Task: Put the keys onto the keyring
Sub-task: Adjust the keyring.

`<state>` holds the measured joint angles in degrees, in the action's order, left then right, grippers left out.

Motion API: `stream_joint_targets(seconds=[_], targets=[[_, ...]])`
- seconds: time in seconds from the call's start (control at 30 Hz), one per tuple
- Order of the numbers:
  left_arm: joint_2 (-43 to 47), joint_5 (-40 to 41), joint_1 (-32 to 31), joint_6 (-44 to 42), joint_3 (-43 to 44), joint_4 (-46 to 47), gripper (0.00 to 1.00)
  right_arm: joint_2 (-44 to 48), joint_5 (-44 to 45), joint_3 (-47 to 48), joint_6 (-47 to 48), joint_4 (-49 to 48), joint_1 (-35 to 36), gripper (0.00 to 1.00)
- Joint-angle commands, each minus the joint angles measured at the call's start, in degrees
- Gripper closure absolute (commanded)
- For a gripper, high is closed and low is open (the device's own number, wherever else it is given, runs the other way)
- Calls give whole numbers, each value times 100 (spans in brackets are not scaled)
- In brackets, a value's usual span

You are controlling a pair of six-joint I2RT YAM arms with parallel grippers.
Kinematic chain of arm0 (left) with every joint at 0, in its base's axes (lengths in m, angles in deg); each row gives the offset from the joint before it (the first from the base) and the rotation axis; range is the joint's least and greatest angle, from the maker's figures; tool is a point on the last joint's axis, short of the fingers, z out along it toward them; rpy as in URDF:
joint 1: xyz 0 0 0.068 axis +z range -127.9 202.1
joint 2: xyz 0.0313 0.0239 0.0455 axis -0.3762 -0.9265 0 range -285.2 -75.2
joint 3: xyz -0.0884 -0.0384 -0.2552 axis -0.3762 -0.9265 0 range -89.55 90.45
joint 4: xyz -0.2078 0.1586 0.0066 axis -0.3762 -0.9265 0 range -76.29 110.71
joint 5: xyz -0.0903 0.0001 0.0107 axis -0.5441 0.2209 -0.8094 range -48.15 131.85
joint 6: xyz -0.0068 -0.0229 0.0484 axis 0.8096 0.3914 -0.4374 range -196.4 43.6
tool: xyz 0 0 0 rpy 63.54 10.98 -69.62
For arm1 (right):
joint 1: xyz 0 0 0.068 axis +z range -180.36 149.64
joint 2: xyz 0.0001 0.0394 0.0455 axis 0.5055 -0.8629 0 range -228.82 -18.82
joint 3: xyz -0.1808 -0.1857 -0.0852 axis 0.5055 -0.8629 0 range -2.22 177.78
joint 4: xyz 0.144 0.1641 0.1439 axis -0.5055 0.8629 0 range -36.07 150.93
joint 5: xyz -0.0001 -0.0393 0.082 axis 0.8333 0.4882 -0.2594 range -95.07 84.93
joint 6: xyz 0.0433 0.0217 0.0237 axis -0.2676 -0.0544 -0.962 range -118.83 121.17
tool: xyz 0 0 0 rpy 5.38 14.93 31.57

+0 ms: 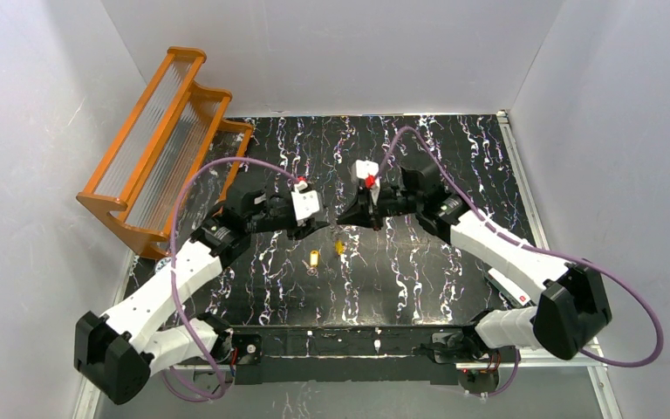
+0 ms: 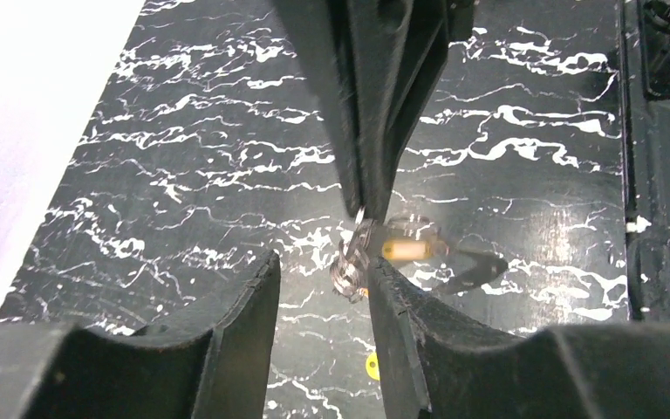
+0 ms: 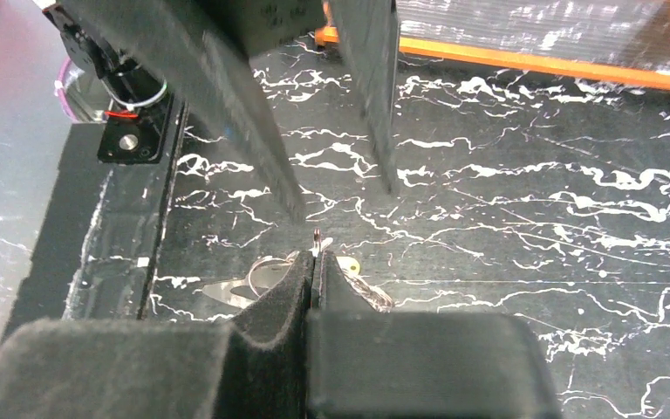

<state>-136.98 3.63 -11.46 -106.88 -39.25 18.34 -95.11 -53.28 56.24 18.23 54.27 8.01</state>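
Note:
My right gripper [image 3: 316, 260] is shut on the keyring [image 2: 350, 259], a thin silvery loop that hangs from its tips well above the table. One key [image 2: 401, 250] with a yellow head dangles blurred beside the ring. The yellow head [image 3: 346, 262] also shows at the right fingertip. A second yellow key [image 2: 372, 365] lies on the table below, half hidden by my left finger. My left gripper [image 2: 321, 274] faces the right one with its jaws open. The ring sits just off its right-hand finger [image 2: 388, 301], and nothing is between the pads.
An orange rack [image 1: 161, 140] with clear ribbed panels stands at the back left of the black marbled table [image 1: 419, 271]. Two small yellow pieces [image 1: 313, 258] [image 1: 340, 247] show below the two meeting grippers. White walls close in both sides.

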Motion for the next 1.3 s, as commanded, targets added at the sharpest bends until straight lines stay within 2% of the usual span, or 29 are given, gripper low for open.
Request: stream_joint_targets(seconds=[0.0,0.13,0.27,0.37,0.53,0.67,0.73,0.83,0.97,1.1,1.27], targets=[[865,346,-28,-312,-384,191,59,789,-92,-845,462,-1399,8,99],[1539,323,-36,-503,-962,864,55,1286,-323,-1686,1198,-2368,13,99],[2001,325,-43,-567,-1440,1308,46,1543,-848,-1899,2668,-1928,13,99],[2126,237,-45,-646,-1623,1429,44,1650,-1096,-1994,3431,-1759,13,99],[2074,-2,-45,-766,-1684,1490,44,1640,-1220,-1923,4111,-1334,13,99],[1946,-122,-45,-843,-1663,1509,44,1620,-1221,-1896,4302,-1227,17,99],[1833,-215,-45,-783,-1614,1547,44,1599,-1211,-1807,4164,-1142,13,99],[1568,-371,-52,-467,-1488,1667,45,1488,-783,-1522,2854,-1248,21,99],[1140,-293,-75,355,-1296,1942,47,1287,-450,-1180,2023,-1048,15,99],[850,-362,-130,486,-1172,2004,53,1096,-42,-940,890,-1108,13,99],[676,-313,-151,564,-1058,2053,63,817,100,-654,796,-564,19,99]])
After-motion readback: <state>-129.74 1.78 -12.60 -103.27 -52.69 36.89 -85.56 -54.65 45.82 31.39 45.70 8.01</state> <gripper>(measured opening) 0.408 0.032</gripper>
